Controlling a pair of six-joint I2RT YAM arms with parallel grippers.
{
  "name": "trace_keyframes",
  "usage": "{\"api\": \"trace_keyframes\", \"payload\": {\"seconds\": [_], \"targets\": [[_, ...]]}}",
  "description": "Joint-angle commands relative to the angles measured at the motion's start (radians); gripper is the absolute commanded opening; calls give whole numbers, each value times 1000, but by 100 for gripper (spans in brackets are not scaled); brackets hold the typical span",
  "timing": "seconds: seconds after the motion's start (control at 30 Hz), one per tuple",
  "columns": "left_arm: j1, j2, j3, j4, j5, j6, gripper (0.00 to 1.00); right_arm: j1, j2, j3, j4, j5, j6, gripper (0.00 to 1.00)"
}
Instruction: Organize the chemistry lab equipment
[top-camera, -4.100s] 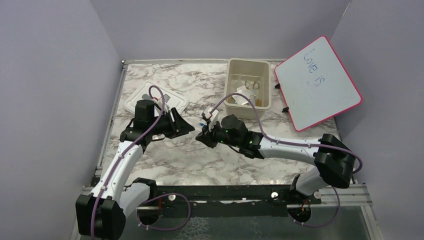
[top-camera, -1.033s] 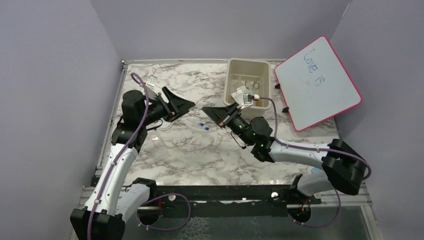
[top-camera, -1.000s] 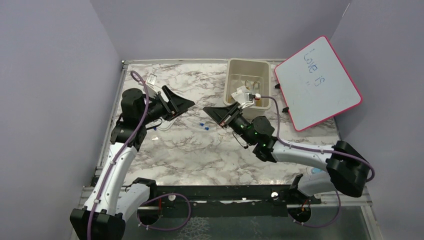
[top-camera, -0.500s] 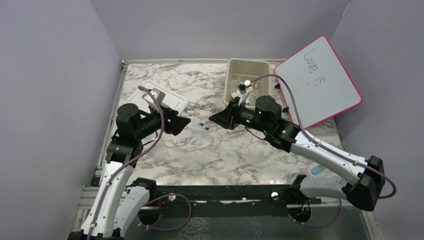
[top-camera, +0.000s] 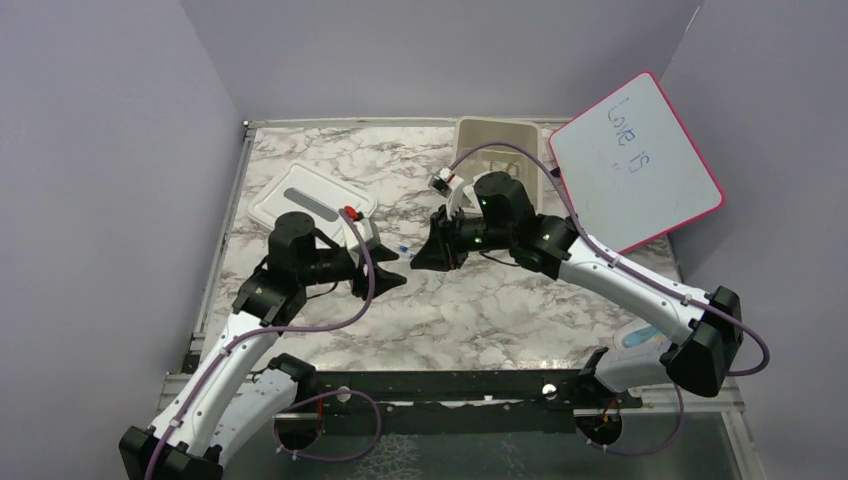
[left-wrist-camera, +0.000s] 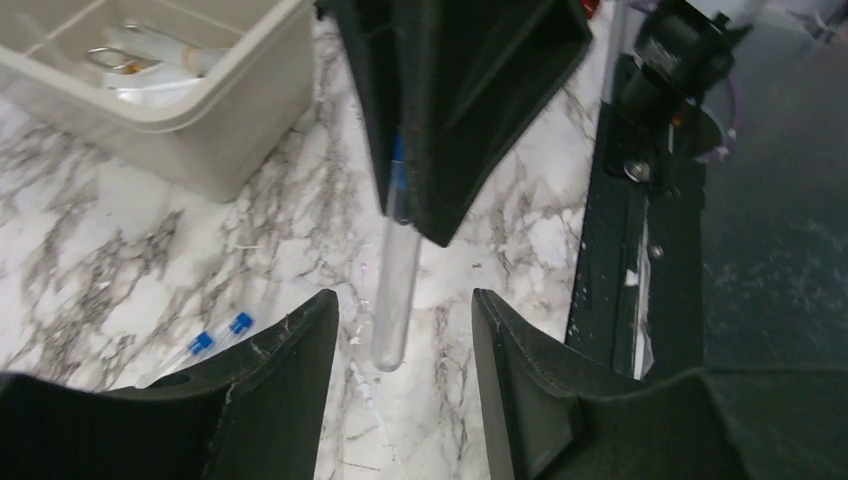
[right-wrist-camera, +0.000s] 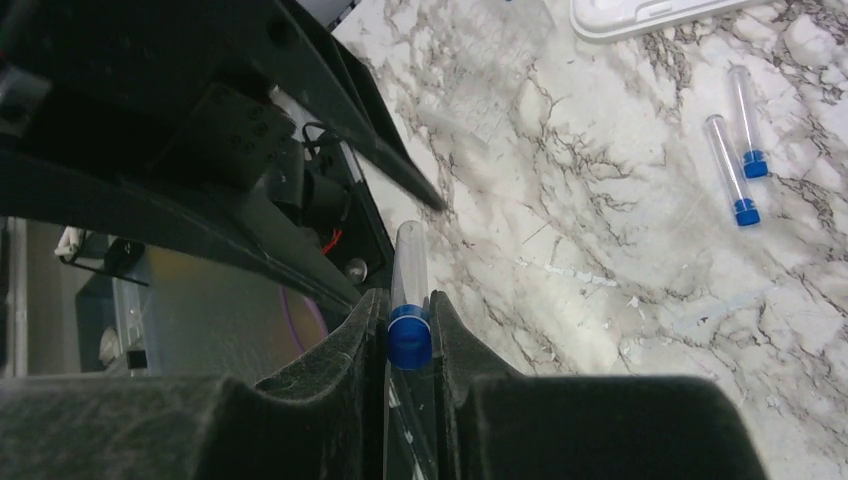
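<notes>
My right gripper (right-wrist-camera: 408, 335) is shut on a thin blue-capped clear tube (right-wrist-camera: 406, 265), gripping it at the cap, with the round end pointing away. In the left wrist view the same tube (left-wrist-camera: 392, 290) hangs from the right gripper's fingers (left-wrist-camera: 450, 110), and its round end reaches between the tips of my open left gripper (left-wrist-camera: 405, 350) without touching them. From above, the left gripper (top-camera: 390, 273) and right gripper (top-camera: 422, 257) meet at mid-table. Two more blue-capped tubes (left-wrist-camera: 215, 340) lie on the marble; they also show in the right wrist view (right-wrist-camera: 735, 160).
The beige tub (top-camera: 470, 135) stands at the back with items in it, and shows in the left wrist view (left-wrist-camera: 215, 130). Its white lid (top-camera: 300, 195) lies at the back left. The pink-framed whiteboard (top-camera: 635, 165) leans at the back right.
The right gripper has moved up with the tube. The left gripper has swung right and nearer to meet it, uncovering the white lid.
</notes>
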Motion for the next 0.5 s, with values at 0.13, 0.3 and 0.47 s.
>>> {"api": "trace_keyframes", "payload": {"seconds": [0.13, 0.3, 0.47], "targets": [[-90, 81, 27, -122, 92, 230, 40, -3, 43, 77, -78, -113, -85, 17], [-96, 78, 39, -122, 73, 241, 28, -4, 61, 101, -102, -145, -114, 17], [-100, 74, 38, -121, 71, 232, 16, -3, 78, 107, -103, -166, -113, 17]]}}
